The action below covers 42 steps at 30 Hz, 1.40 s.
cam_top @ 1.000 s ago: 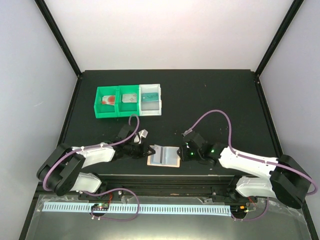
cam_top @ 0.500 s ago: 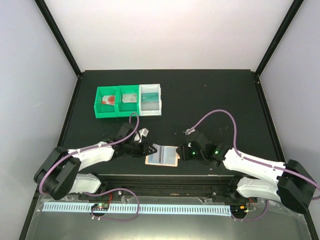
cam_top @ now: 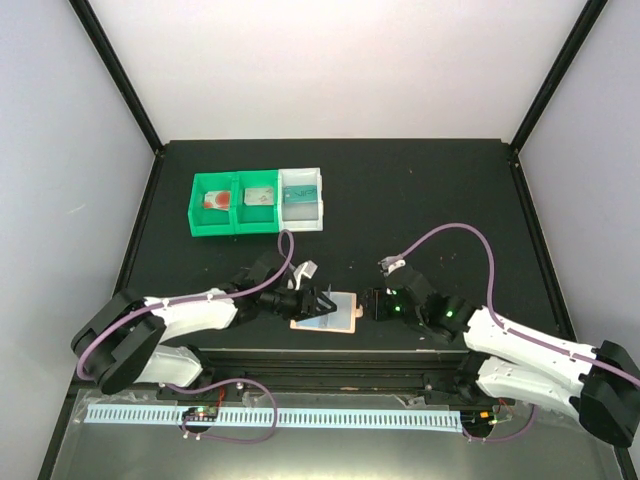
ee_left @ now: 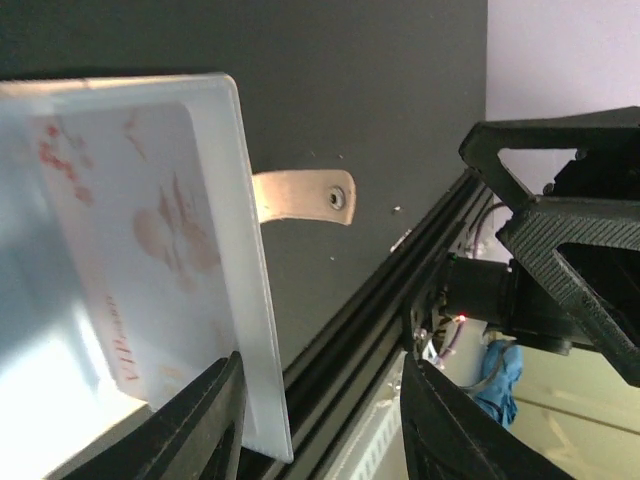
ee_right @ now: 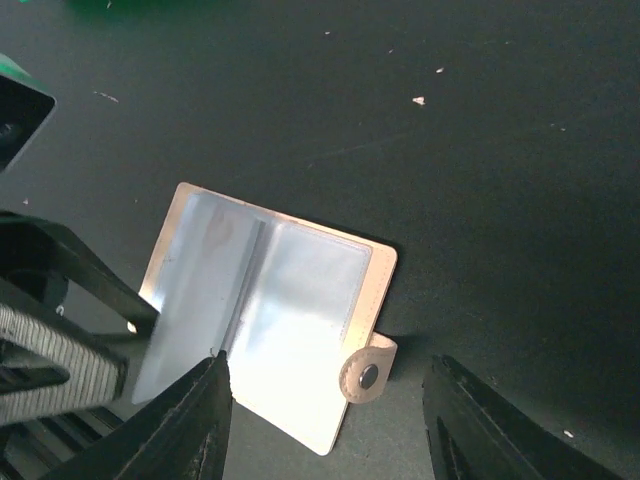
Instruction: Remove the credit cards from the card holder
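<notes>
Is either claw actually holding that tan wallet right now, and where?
Nothing looks gripped. The left gripper stands open astride the card holder's raised page; the right gripper is open, clear of it.

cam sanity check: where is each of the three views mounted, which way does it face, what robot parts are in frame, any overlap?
Top external: above and behind the bases, looking down at the table; both arms, left gripper and right gripper show.
Left wrist: on the left arm, looking low across the card holder toward the right arm; own fingers at bottom.
Right wrist: on the right arm, looking down on the open card holder; own fingers at bottom.
Shared: both wrist views show the card holder's tab.
</notes>
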Each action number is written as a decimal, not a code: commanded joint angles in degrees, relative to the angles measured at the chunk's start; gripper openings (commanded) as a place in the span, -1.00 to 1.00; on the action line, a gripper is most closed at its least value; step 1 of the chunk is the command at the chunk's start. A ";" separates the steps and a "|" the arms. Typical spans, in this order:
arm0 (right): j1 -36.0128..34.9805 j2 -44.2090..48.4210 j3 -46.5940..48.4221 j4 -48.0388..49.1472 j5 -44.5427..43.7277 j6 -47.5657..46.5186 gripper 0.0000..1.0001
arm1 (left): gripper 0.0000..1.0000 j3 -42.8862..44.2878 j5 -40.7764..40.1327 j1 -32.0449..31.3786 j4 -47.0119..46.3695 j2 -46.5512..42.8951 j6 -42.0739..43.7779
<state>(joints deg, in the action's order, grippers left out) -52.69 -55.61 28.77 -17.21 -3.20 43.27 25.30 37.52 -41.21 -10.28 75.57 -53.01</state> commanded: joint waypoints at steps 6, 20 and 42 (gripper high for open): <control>-0.13 2.87 -1.00 0.20 -1.89 1.21 0.05 | -0.08 3.52 -1.48 -1.68 0.14 0.63 -0.16; -0.21 -2.36 -0.55 6.77 6.41 2.72 -0.04 | -0.07 -0.92 -5.63 3.10 3.42 -1.83 2.65; -0.58 -23.57 7.39 10.70 11.30 3.40 -0.50 | -0.10 -6.33 -2.30 5.19 -5.59 0.24 1.66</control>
<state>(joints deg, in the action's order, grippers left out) -52.99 -76.93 34.76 -7.86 7.84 46.61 19.03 33.74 -36.32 -12.60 74.74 -51.44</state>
